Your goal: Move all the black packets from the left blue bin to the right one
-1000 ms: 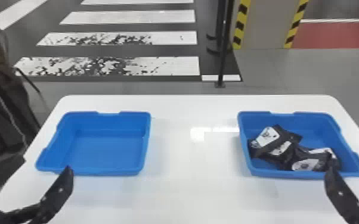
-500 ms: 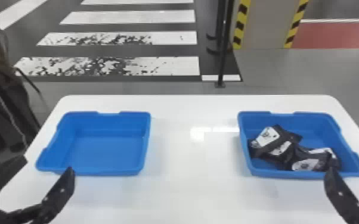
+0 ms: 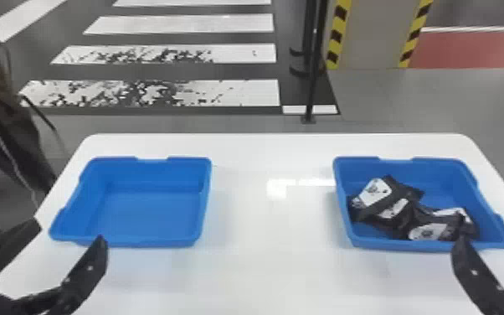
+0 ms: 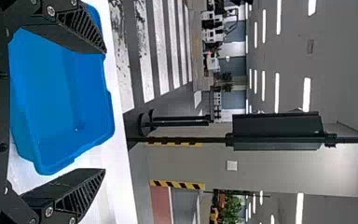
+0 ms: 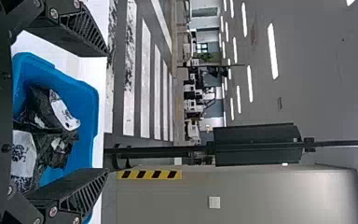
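Floor: and out beyond it all runs the grey floor (image 3: 389,96), white crossing stripes (image 3: 192,23) painted across its dark part.
Desk: here's the white desk (image 3: 272,259), rounded at its far corners, carrying both bins well apart.
Left blue bin: upright on the desk's left side, its inner base (image 3: 150,213) in plain view.
Right blue bin (image 3: 435,171): over on the right side, upright too, and this one has the packets!
Left hand (image 3: 70,230): open, fingers spread wide, at the left bin's near side.
Right hand (image 3: 495,238): open as well, fingers well apart, by the right bin's near edge.
Black packets (image 3: 399,194): heaped and overlapping inside the right bin, white patches showing.
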`<state>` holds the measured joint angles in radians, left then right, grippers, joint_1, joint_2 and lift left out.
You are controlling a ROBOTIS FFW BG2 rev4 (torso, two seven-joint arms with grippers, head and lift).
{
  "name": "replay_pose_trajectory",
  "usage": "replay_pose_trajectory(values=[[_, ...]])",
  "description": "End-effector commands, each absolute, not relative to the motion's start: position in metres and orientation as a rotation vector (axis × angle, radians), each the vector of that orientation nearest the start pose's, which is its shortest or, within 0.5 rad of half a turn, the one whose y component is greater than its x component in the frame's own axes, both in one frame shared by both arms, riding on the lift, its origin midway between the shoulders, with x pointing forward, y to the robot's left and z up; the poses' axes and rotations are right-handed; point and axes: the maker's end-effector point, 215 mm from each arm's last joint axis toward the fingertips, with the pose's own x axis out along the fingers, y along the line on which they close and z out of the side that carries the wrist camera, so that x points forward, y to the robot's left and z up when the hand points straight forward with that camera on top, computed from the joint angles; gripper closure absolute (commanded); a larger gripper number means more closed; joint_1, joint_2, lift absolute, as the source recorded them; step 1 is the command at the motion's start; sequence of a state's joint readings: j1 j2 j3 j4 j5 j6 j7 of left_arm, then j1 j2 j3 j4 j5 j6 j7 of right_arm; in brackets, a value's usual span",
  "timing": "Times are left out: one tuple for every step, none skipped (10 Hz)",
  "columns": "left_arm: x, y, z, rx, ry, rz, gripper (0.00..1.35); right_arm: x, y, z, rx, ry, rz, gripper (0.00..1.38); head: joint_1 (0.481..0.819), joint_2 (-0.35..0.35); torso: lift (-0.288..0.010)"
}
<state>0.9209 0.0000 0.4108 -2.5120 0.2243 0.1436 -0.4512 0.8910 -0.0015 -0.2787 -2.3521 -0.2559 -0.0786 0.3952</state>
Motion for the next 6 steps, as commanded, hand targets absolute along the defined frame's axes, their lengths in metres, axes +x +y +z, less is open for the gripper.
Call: replay_pose_trajectory(values=[[0.323, 0.2964, -0.2695, 0.059, 0.117, -0.201, 0.14, 0.331, -0.2708, -0.283, 0.053, -0.001, 0.195, 0.15, 0.695, 0.043, -0.14], [0.3231, 0.2964, -0.2688, 0.06, 0.115, -0.201, 0.14, 0.331, -0.27, -0.283, 0.055, -0.001, 0.196, 0.15, 0.695, 0.044, -0.14], [0.3231, 0.2964, -0.2688, 0.06, 0.115, -0.201, 0.14, 0.331, -0.27, -0.2829, 0.057, -0.001, 0.196, 0.15, 0.695, 0.046, -0.14], [0.3223, 0.2964, -0.2702, 0.058, 0.119, -0.201, 0.14, 0.331, -0.2697, -0.2828, 0.057, -0.001, 0.197, 0.15, 0.695, 0.047, -0.14], [0.3223, 0.2965, -0.2709, 0.058, 0.122, -0.201, 0.14, 0.3314, -0.2707, -0.2841, 0.064, -0.001, 0.194, 0.15, 0.695, 0.048, -0.14], [0.3222, 0.2962, -0.2709, 0.057, 0.122, -0.202, 0.14, 0.3313, -0.271, -0.2851, 0.068, 0.0, 0.193, 0.15, 0.695, 0.047, -0.14]])
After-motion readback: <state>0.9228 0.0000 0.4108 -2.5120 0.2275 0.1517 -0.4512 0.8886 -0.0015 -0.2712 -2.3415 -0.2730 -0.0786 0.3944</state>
